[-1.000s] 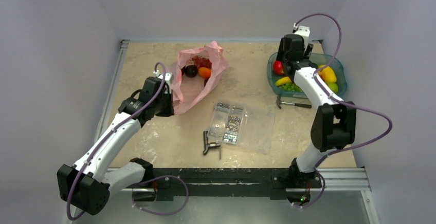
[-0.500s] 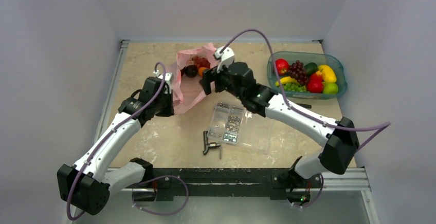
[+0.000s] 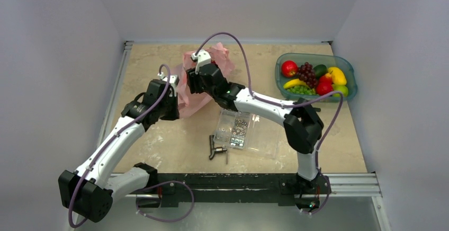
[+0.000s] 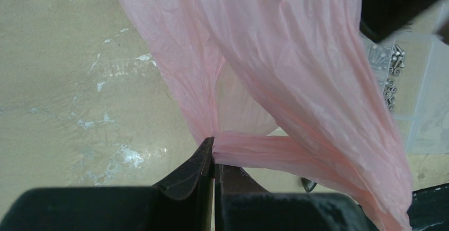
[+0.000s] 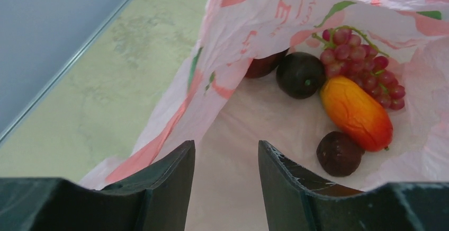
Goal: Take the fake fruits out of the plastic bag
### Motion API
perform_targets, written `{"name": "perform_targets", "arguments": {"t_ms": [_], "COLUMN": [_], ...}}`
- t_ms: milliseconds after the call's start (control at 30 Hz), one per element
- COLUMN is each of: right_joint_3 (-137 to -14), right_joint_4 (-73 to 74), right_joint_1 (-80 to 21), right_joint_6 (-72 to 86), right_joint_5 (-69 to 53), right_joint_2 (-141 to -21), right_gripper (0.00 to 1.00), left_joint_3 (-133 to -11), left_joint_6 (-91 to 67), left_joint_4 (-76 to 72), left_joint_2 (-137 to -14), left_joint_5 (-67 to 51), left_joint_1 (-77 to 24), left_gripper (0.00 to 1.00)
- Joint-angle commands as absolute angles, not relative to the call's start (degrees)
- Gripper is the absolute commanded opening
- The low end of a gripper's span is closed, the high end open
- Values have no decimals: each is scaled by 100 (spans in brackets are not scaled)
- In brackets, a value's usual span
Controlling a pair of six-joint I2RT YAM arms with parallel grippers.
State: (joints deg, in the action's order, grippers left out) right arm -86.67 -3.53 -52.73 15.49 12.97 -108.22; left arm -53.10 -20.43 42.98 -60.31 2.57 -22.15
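The left gripper [image 4: 213, 159] is clenched on a gathered fold of the plastic bag [image 4: 296, 67], which lies left of centre toward the back of the table [image 3: 169, 146]. The right gripper [image 5: 226, 149] hangs released at the bag's open mouth. Beyond it, inside the bag, lie a dark round fruit [image 5: 300, 74], the grape bunch [image 5: 360, 64], the orange oval piece [image 5: 356, 113] and a brown round fruit [image 5: 339, 153].

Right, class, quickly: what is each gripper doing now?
Left gripper: closed, pinching the plastic bag.
Right gripper: open, holding nothing.
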Motion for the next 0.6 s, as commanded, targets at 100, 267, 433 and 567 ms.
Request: {"name": "perform_targets", "arguments": {"t_ms": [100, 267, 433, 567], "right_joint_3": [-9466, -9540, -8635, -8636], "right_joint_4": [-395, -487, -875, -914], "right_joint_1": [-5055, -4948, -4950, -4924], "right_joint_6": [1771, 1514, 1601, 1432], "right_joint_5": [2646, 2808, 2769, 2883], "right_joint_2": [-11593, -12171, -11999, -11905], "right_gripper": [46, 46, 47, 49], "left_joint_3": [-5353, -5361, -5344, -5353], "left_joint_6": [-2101, -2101, -2107, -2196], "left_joint_4": [4265, 4245, 4230, 4188], "left_joint_2": [-5829, -5838, -5860, -5996], "left_joint_5": [142, 29, 26, -332], "left_joint_1": [-2215, -2213, -2215, -2215], "left_gripper": [0, 0, 0, 0]}}
